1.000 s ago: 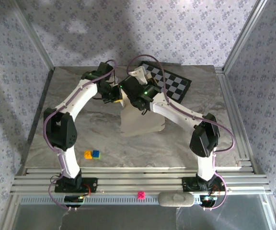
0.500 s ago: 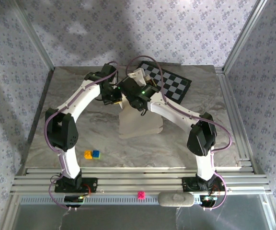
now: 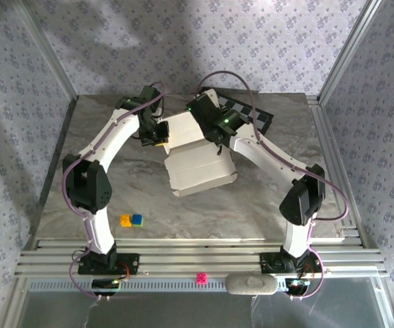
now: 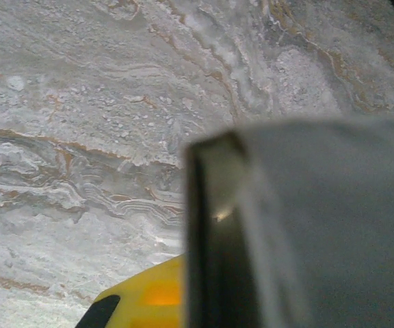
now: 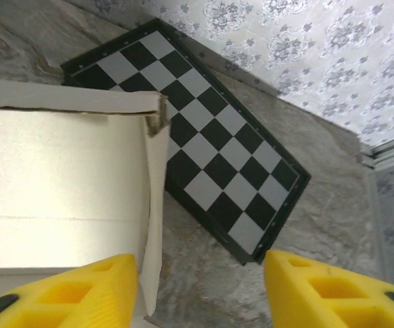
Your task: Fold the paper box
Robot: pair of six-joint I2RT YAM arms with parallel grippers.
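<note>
The paper box point(image 3: 200, 164) is white cardboard, partly folded, held over the marble table point(image 3: 115, 184) between my two arms. My left gripper point(image 3: 161, 134) is at the box's back left corner and is shut on its edge. In the left wrist view that edge point(image 4: 306, 225) stands blurred right against the camera, beside one yellow finger point(image 4: 142, 301). My right gripper point(image 3: 214, 135) hovers over the box's back right part. In the right wrist view its yellow fingers point(image 5: 60, 294) stand wide apart, open and holding nothing, above the box's side flap point(image 5: 152, 205).
A black-and-white chessboard point(image 5: 211, 143) lies behind the box at the back right, partly under my right arm point(image 3: 258, 147). A yellow block point(image 3: 125, 220) and a blue block point(image 3: 137, 219) sit at the front left. A pink cube point(image 3: 201, 277) rests on the front rail.
My right gripper has opened. The box, raised at its back edge before, has dropped lower and spread wider. The left gripper has kept its hold.
</note>
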